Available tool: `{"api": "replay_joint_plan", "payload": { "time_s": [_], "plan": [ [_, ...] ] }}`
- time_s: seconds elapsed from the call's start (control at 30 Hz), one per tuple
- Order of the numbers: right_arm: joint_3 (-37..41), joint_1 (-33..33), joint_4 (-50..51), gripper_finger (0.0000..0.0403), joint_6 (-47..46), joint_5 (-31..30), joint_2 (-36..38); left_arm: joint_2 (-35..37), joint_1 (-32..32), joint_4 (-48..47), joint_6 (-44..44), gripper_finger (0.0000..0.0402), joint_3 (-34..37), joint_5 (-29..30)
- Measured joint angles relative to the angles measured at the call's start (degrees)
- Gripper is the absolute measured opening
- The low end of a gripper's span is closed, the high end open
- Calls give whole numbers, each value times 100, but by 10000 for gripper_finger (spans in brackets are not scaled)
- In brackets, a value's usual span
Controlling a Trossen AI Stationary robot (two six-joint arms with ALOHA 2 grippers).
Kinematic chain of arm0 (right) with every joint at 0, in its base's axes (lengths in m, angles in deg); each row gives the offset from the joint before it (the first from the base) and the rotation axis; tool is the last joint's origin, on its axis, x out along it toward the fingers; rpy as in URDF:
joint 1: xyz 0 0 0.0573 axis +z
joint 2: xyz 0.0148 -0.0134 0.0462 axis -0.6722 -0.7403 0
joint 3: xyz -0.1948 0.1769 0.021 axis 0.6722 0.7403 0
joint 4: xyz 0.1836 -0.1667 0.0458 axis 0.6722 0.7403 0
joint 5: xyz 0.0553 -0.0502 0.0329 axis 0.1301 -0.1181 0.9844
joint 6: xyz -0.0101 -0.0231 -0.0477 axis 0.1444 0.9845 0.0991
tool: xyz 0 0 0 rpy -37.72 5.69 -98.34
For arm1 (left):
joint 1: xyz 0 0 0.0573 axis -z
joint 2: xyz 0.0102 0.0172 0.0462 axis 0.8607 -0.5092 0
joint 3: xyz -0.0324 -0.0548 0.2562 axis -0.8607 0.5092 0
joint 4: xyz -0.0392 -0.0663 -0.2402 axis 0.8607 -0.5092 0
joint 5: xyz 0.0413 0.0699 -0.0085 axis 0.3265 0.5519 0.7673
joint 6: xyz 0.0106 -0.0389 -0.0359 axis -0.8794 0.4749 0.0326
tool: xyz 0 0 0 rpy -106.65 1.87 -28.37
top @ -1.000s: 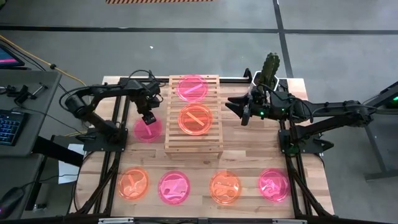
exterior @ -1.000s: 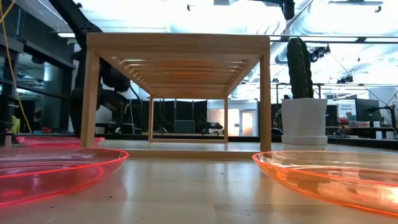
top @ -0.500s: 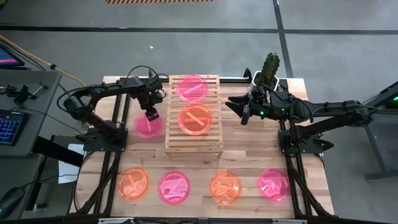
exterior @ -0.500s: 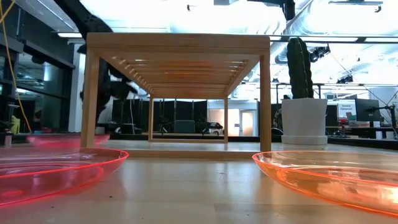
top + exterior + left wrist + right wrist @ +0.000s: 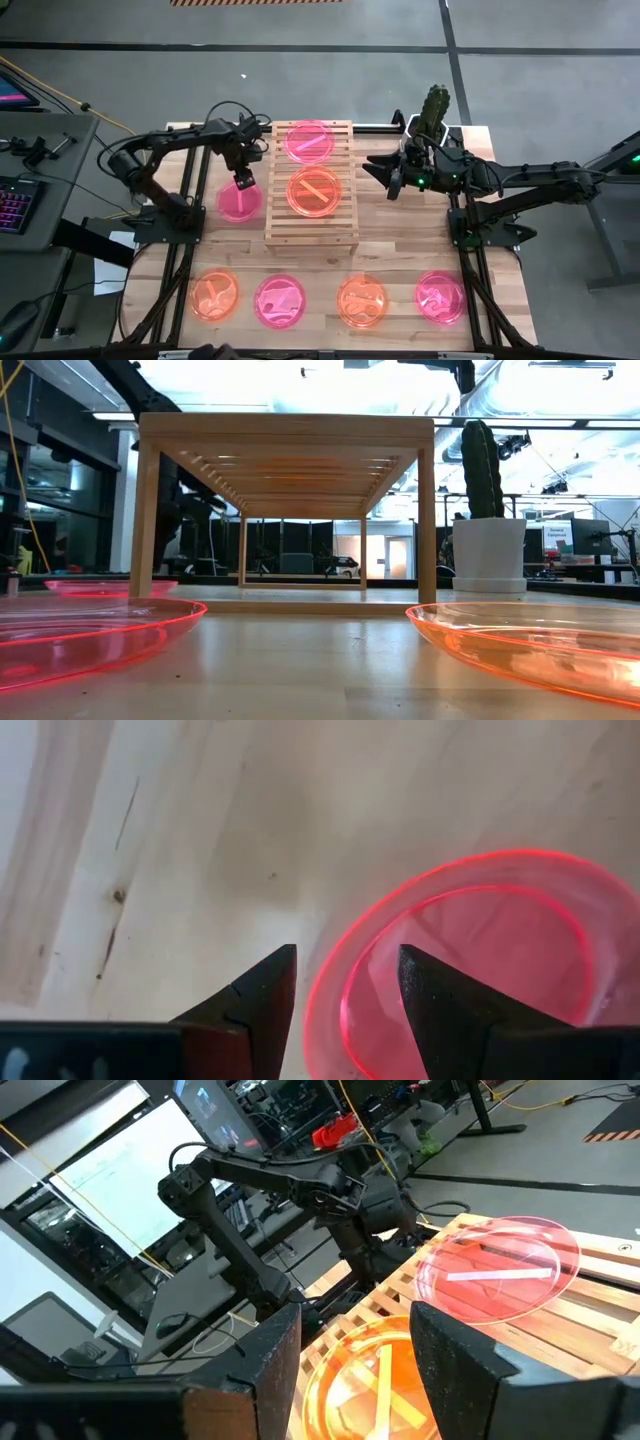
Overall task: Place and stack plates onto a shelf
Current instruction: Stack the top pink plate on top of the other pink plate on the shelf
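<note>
The slatted wooden shelf (image 5: 311,225) (image 5: 285,430) stands mid-table with a pink plate (image 5: 309,141) and an orange plate (image 5: 316,192) lying flat on its top. Another pink plate (image 5: 240,204) (image 5: 480,950) (image 5: 100,587) lies on the table left of the shelf. My left gripper (image 5: 243,181) (image 5: 346,950) hovers open over that plate's far rim (image 5: 325,990), one finger on each side, apart from it. My right gripper (image 5: 386,178) (image 5: 355,1315) waits open right of the shelf, pointing at it.
Several more plates lie in a row near the table's near edge: orange (image 5: 215,295), pink (image 5: 279,300), orange (image 5: 361,301), pink (image 5: 440,296). A potted cactus (image 5: 433,108) (image 5: 488,550) stands at the far edge behind the right arm. Bare planks lie between row and shelf.
My left gripper has moved a little toward the far edge and the shelf. The pink plate under it has shifted slightly toward the shelf and now lies flat on the table. The right arm has kept still.
</note>
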Motion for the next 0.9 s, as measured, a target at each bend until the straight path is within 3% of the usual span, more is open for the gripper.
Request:
{"api": "replay_joint_plan", "payload": {
  "time_s": [0.7,0.9],
  "plan": [
    [0,0,3,172,-10,17,-2,-727,-86,-76,-205,164,-7,256],
    [0,0,122,172,46,13,-2,-545,-80,-202,-301,100,14,256]
  ]
}}
